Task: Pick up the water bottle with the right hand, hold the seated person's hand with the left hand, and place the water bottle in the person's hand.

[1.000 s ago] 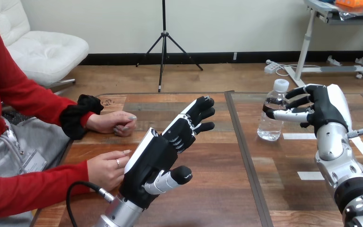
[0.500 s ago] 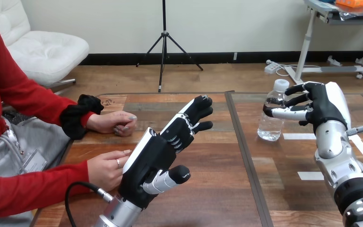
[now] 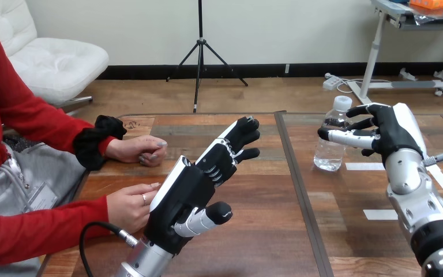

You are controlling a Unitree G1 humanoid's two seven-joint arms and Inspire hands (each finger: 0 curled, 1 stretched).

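Bench (image 3: 265, 248) first. Left robot hand (image 3: 187, 193): wide, fingers straight, holding nothing; person's near hand (image 3: 128, 209) just beside its back. Right robot hand (image 3: 389, 135): about half open, thumb across the front of the water bottle (image 3: 327, 154), which stands upright btwn thumb and fingers. Best now, imo: keep opening w/o tipping the bottle, then draw back.

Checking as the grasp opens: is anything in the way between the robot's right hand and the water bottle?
Nothing visible stands between them. The right hand is about half open beside the upright water bottle, thumb crossing in front of it; whether it touches, I cannot tell.
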